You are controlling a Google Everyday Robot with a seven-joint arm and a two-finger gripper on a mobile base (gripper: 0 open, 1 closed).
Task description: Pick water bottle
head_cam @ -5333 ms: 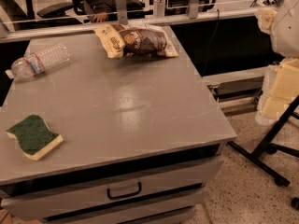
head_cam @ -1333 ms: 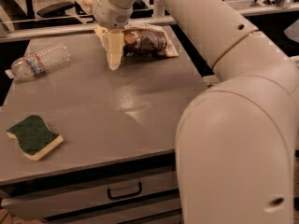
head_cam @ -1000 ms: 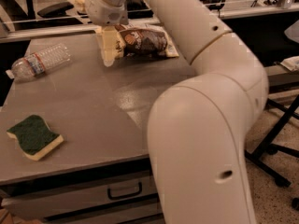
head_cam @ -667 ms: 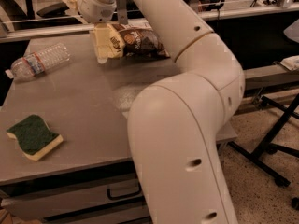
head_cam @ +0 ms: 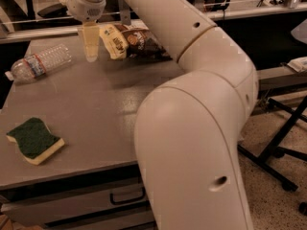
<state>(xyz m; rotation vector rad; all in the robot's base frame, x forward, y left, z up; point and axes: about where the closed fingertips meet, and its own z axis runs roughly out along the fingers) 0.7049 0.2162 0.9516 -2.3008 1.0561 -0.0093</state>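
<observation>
so, water bottle (head_cam: 41, 63) flat, axis l-r, cap left; gripper (head_cam: 90, 56) near base, grip unclear

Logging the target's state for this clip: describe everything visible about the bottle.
The bottle is clear, ribbed plastic with a white cap and a red, white and blue label band. It lies on its side at the table's far left edge, cap pointing left. Only the table touches it; the gripper hovers to its right, apart.
</observation>
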